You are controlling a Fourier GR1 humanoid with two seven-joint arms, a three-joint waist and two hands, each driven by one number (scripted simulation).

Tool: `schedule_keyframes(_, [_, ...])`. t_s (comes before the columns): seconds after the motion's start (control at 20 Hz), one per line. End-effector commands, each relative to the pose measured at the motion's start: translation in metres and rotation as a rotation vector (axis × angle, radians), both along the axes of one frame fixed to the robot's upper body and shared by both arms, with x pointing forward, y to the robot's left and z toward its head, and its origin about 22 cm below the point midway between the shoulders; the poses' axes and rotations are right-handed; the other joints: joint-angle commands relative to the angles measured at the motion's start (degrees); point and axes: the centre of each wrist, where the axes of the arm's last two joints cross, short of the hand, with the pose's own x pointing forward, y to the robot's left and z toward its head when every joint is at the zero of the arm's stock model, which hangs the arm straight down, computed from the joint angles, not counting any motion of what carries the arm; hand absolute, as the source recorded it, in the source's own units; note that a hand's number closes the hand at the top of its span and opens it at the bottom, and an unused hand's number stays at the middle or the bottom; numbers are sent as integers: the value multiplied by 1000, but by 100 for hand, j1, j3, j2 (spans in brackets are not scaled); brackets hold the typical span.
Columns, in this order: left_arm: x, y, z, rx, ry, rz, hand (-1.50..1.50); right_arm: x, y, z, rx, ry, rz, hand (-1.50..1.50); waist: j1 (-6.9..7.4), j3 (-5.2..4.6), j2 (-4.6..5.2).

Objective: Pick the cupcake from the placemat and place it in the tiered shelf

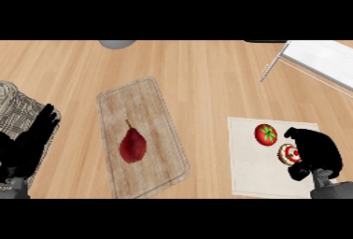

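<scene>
Right robot hand point(318, 151) curled around the cupcake point(288, 154) on the placemat point(251, 177), beside a tomato point(265, 134).

The cupcake point(288, 154) sits on the pale placemat point(251, 175) near its right edge, showing a white frosted top with a red spot and a brown rim, and its right side is hidden behind the black right hand point(317, 151). The placemat is a cream rectangle lying flat on the wooden counter at the right. The tiered shelf point(321, 60) stands at the upper right, well apart from the cupcake, a white board on thin grey metal legs.
</scene>
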Motion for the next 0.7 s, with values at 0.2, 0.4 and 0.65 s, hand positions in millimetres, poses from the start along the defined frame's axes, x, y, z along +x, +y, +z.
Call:
schedule_keyframes(0.2, [-6,2,8,3,-9,7,0,15,-20,-22,-38,11,57,150,30,2,11])
schedule_keyframes(0.4, [-7,-10,13,-9,-2,1,0,6,5,2,-85,-59,78,150,10,0,1])
schedule_keyframes(0.65, [-3,-1,6,2,6,15,0,-5,3,17,-21,-194,80,150,-10,0,2])
